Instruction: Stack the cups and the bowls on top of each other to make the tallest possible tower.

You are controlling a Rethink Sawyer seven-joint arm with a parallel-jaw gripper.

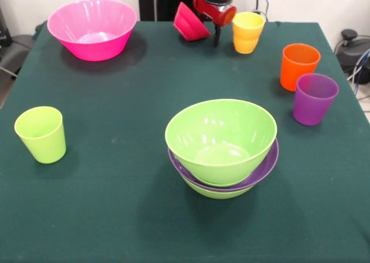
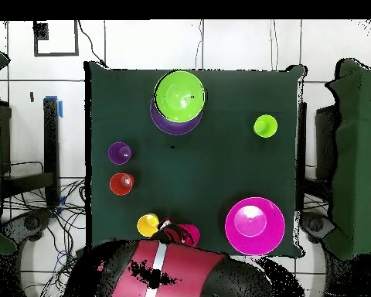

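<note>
My gripper (image 1: pixel 213 36) is at the far edge of the table, shut on the rim of the small red bowl (image 1: pixel 191 22), which hangs tilted; both also show in the overhead view, gripper (image 2: pixel 171 228) and bowl (image 2: pixel 190 233). The tower (image 1: pixel 222 144) stands near the front: a lime green bowl (image 1: pixel 219 133) in the wide purple bowl (image 1: pixel 270 159) on another lime green bowl (image 1: pixel 217 192). The pink bowl (image 1: pixel 92 29) sits alone at the far left. The yellow-orange cup (image 1: pixel 247 32) stands just right of the gripper. The orange cup (image 1: pixel 299 65), purple cup (image 1: pixel 314 98) and lime green cup (image 1: pixel 40 134) stand upright.
The dark green table (image 1: pixel 115 205) ends close behind the gripper. The orange and purple cups stand close together near the right edge. Cables and equipment (image 1: pixel 352 49) lie beyond the right edge.
</note>
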